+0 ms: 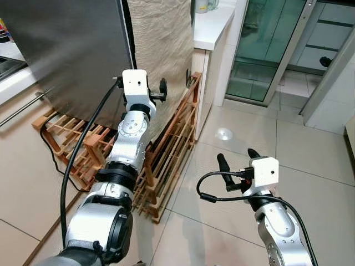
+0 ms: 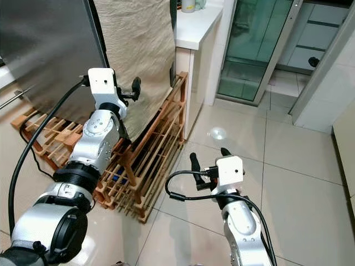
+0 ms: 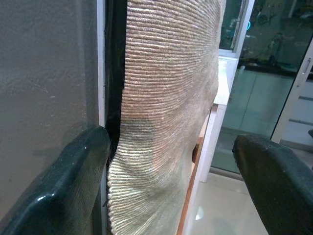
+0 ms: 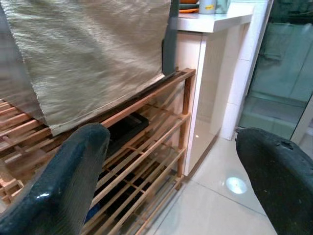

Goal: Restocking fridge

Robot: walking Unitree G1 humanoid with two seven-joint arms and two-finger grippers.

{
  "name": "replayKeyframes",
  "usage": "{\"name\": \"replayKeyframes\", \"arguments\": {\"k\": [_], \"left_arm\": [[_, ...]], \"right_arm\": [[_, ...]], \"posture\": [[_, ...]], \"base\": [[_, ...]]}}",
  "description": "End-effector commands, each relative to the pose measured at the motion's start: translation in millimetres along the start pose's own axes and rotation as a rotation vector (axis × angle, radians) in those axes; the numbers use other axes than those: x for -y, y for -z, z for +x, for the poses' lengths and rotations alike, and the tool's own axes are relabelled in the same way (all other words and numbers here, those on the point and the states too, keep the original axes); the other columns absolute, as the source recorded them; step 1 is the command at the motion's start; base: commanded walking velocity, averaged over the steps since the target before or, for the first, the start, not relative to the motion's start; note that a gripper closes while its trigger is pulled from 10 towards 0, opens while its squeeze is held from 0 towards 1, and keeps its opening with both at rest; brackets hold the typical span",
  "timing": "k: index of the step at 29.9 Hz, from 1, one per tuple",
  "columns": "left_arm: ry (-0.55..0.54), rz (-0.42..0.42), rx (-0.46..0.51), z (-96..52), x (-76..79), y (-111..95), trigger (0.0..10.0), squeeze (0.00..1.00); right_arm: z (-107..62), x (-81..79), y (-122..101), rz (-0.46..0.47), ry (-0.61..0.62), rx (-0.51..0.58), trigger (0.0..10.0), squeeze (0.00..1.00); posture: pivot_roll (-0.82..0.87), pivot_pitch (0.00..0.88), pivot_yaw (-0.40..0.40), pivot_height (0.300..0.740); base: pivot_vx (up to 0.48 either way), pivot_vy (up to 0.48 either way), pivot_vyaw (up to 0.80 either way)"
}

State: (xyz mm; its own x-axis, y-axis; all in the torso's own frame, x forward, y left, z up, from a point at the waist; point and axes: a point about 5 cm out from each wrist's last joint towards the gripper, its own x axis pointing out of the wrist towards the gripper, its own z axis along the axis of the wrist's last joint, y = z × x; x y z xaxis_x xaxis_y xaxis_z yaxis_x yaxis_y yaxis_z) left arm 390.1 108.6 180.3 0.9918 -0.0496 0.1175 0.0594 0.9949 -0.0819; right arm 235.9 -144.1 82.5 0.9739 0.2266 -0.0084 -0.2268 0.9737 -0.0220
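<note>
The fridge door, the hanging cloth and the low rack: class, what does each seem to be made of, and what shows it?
Fridge door: probably brushed metal, grey with a dull sheen.
Cloth: woven beige textile, with fine ribbing and soft folds.
Rack: reddish-brown wood, built of slats and posts.

A home kitchen: steel fridge (image 1: 72, 50), white counter (image 1: 213, 25), tiled floor (image 1: 310, 160), wooden rack (image 1: 166, 160).
</note>
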Motion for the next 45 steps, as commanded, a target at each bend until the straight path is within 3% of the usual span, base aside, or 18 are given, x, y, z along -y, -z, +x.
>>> {"name": "replayKeyframes", "arguments": {"k": [1, 9, 12, 22, 27, 29, 33, 35, 36, 37, 38, 40, 41, 44, 45], "left_arm": [[-0.016, -0.011, 0.011, 5.2, -1.4, -7, 10.0, 0.00], [0.019, -0.017, 0.004, 10.4, 3.0, -11, 10.0, 0.00], [0.001, -0.016, 0.004, 14.9, 2.1, -15, 10.0, 0.00], [-0.059, -0.115, -0.074, 16.4, -2.1, -7, 10.0, 0.00], [0.000, -0.063, -0.068, 16.3, 7.2, -6, 10.0, 0.00], [0.071, -0.035, -0.036, 16.8, 18.4, -10, 10.0, 0.00], [0.373, 0.025, 0.015, 9.8, 59.8, -14, 10.0, 0.00], [0.502, -0.037, 0.034, 1.8, 81.2, -14, 10.0, 0.00], [0.502, -0.037, 0.034, 1.8, 81.2, -14, 10.0, 0.00], [0.602, -0.102, 0.060, -7.0, 100.4, -14, 10.0, 0.00], [0.602, -0.102, 0.060, -7.0, 100.4, -14, 10.0, 0.00], [0.728, -0.182, 0.091, -20.7, 126.3, -16, 10.0, 0.00], [0.728, -0.182, 0.091, -20.7, 126.3, -16, 10.0, 0.00], [0.835, -0.252, 0.089, -39.3, 157.2, -12, 10.0, 0.00], [0.835, -0.252, 0.089, -39.3, 157.2, -12, 10.0, 0.00]], "right_arm": [[4.0, -0.9, -11, -0.001, -0.011, 0.042, 10.0, 0.00], [12.1, -9.4, -27, -0.008, -0.110, 0.094, 10.0, 0.00], [18.3, -15.7, -37, -0.068, -0.189, 0.117, 10.0, 0.00], [19.2, -17.1, -39, -0.020, -0.210, 0.112, 10.0, 0.00], [17.9, -17.2, -37, -0.017, -0.215, 0.100, 10.0, 0.00], [17.8, -17.3, -37, -0.017, -0.215, 0.097, 10.0, 0.00], [17.6, -18.0, -36, -0.015, -0.219, 0.090, 10.0, 0.00], [17.6, -18.6, -35, -0.014, -0.221, 0.087, 10.0, 0.00], [17.6, -18.6, -35, -0.014, -0.221, 0.087, 10.0, 0.00], [17.7, -18.7, -35, -0.013, -0.221, 0.085, 10.0, 0.00], [17.7, -18.7, -35, -0.013, -0.221, 0.085, 10.0, 0.00], [17.7, -18.4, -35, -0.010, -0.216, 0.084, 10.0, 0.00], [17.7, -18.4, -35, -0.010, -0.216, 0.084, 10.0, 0.00], [16.4, -21.7, -32, -0.004, -0.217, 0.079, 10.0, 0.00], [16.4, -21.7, -32, -0.004, -0.217, 0.079, 10.0, 0.00]], "posture": [[-0.18, 0.000, 0.048, 0.740], [-0.18, 0.000, 0.044, 0.740], [-0.18, 0.000, 0.046, 0.740], [-0.18, 0.000, 0.045, 0.740], [-0.18, 0.000, 0.047, 0.740], [-0.19, 0.000, 0.047, 0.740], [-0.18, 0.000, 0.046, 0.740], [-0.18, 0.000, 0.047, 0.740], [-0.18, 0.000, 0.047, 0.740], [-0.19, 0.000, 0.049, 0.740], [-0.19, 0.000, 0.049, 0.740], [-0.19, 0.000, 0.049, 0.740], [-0.19, 0.000, 0.049, 0.740], [-0.19, 0.000, 0.052, 0.740], [-0.19, 0.000, 0.052, 0.740]], "base": [[0.000, 0.000, 0.00], [0.000, 0.000, 0.00], [0.000, 0.000, 0.00], [0.000, 0.000, 0.00], [0.000, 0.000, 0.00], [0.000, 0.000, 0.00], [0.000, 0.000, 0.00], [0.000, 0.000, 0.00], [0.000, 0.000, 0.00], [0.000, 0.000, 0.00], [0.000, 0.000, 0.00], [0.000, 0.000, 0.00], [0.000, 0.000, 0.00], [0.000, 0.000, 0.00], [0.000, 0.000, 0.00]]}}
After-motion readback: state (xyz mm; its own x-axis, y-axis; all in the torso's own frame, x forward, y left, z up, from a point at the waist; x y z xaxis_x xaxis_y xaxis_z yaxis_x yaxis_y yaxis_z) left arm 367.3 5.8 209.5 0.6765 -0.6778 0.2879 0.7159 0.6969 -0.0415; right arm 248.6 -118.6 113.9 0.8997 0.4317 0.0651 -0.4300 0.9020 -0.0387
